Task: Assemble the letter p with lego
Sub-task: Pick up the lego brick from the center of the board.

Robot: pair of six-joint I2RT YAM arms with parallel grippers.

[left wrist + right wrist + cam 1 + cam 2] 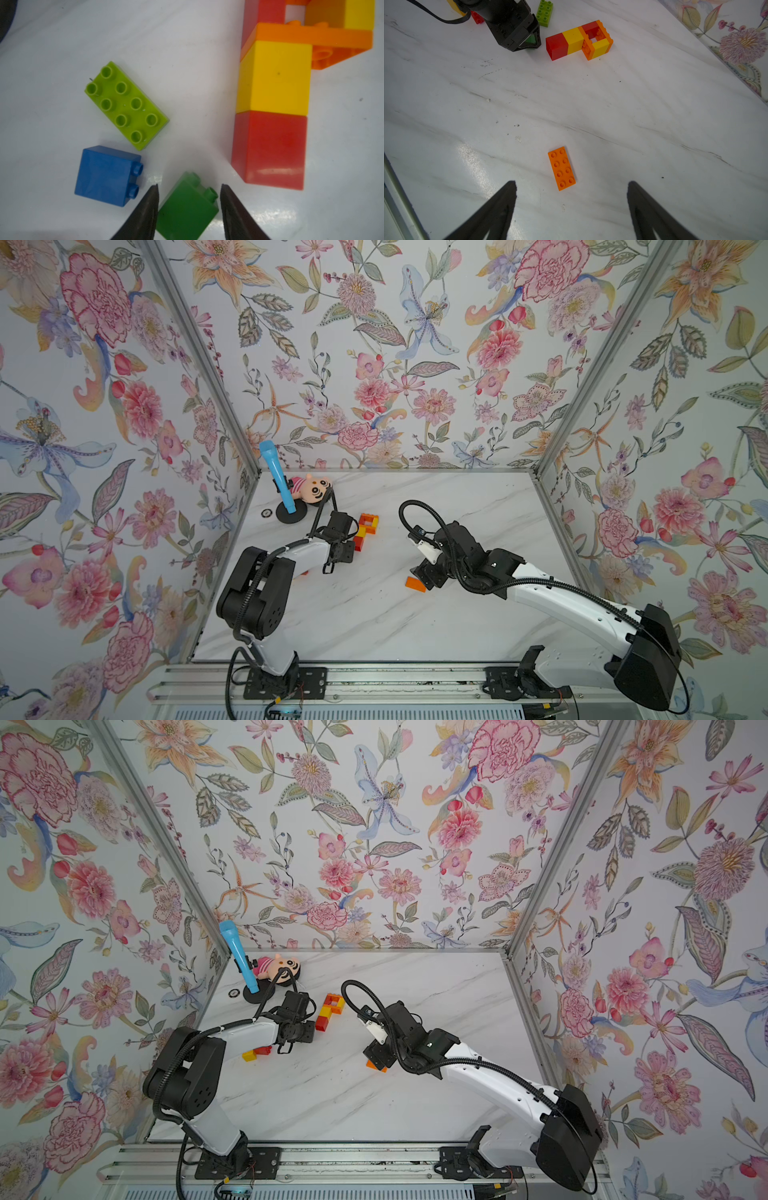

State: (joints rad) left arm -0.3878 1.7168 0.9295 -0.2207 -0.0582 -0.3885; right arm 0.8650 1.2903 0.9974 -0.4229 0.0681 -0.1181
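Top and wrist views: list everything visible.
lego P assembly: one, red, yellow and orange, mid-table
lime brick: one, eight-stud, near assembly
blue brick: one, beside lime brick
dark green brick: one, beside blue brick
orange brick: one, eight-stud, alone nearer front
red brick: one, table's left side
yellow brick: one, beside red brick
plush doll: one, pink, back-left corner
toy microphone: one, blue, beside doll
table: one, white marble
left gripper: black, straddling dark green brick, grip unclear
right gripper: black, open, empty

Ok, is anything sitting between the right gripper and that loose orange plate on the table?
Nothing visible. The right gripper is open above the table, and the orange plate lies flat just ahead of its fingertips.
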